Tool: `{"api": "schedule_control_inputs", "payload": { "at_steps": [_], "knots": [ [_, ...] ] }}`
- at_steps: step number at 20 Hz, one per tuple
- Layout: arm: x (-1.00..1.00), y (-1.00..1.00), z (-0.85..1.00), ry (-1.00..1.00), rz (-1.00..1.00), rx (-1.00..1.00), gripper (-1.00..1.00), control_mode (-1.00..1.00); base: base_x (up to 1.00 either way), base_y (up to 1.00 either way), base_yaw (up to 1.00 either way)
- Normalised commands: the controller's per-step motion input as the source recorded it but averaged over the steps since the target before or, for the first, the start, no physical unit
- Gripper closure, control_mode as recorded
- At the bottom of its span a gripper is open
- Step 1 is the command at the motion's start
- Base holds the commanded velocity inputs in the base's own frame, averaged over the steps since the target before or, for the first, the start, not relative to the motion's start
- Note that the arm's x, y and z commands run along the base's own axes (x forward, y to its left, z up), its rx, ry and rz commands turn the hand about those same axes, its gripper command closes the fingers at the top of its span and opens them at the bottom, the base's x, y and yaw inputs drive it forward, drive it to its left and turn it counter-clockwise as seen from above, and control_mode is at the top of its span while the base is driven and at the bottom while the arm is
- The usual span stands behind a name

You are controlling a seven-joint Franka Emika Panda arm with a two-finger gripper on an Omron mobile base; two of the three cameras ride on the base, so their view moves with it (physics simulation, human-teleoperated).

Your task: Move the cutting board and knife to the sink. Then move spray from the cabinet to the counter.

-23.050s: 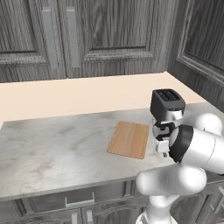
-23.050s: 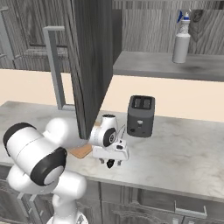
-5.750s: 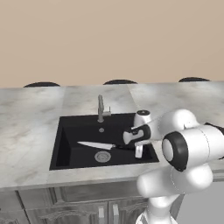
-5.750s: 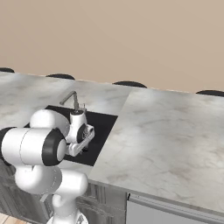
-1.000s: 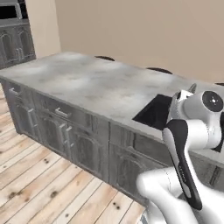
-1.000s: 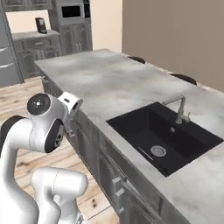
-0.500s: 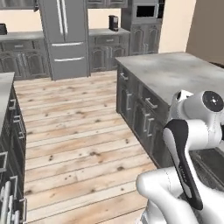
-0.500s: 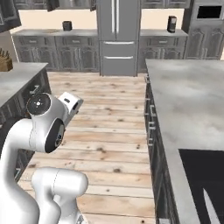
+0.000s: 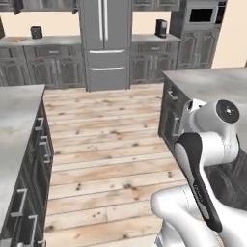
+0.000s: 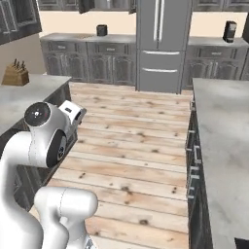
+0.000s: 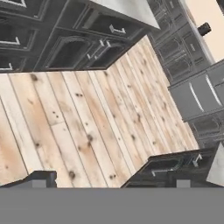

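Wood-plank floor [image 9: 106,144] runs down the middle of the kitchen, with a steel fridge [image 9: 103,43] at the far wall and dark grey base cabinets [image 10: 112,65] on both sides of it. Arm [image 9: 207,159] is folded tight against its own body, elbow high, hand tucked close; from the right base view the white wrist block [image 10: 70,116] sticks out just past the shoulder joint, over the floor. Pincer [image 11: 111,183]: in the hand view just two dark tips [image 11: 39,178] poke up at the bottom edge, set well apart, nothing between them and touching nothing; how far open they really are, cannot tell. Hand camera looks down at the floor planks, rolled, with drawer fronts [image 11: 100,48] across the top and another cabinet corner [image 11: 175,164] lower right. Bench [image 9: 217,79] of marbled stone sits right of the arm in the left base view; a second stretch of bench [image 9: 14,125] is at far left. Right base view adds a knife block [image 10: 14,73] on the left bench and a small dark toaster [image 10: 101,30] on the far counter. Cutting board, knife and spray: cannot make out any of them from these angles.
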Motion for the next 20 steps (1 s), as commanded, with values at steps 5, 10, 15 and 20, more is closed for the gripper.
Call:
{"api": "schedule_control_inputs", "payload": {
  "at_steps": [5,10,15,20],
  "knots": [
    [0.0,0.0,0.0,0.0,0.0,0.0,-1.0,1.0,1.0,0.02,0.19],
    [0.0,0.0,0.0,0.0,0.0,0.0,-1.0,1.0,1.0,0.0,0.14],
    [0.0,0.0,0.0,0.0,0.0,0.0,-1.0,1.0,1.0,-0.01,0.1],
    [0.0,0.0,0.0,0.0,0.0,0.0,-1.0,1.0,1.0,0.0,0.17]
  ]
}}
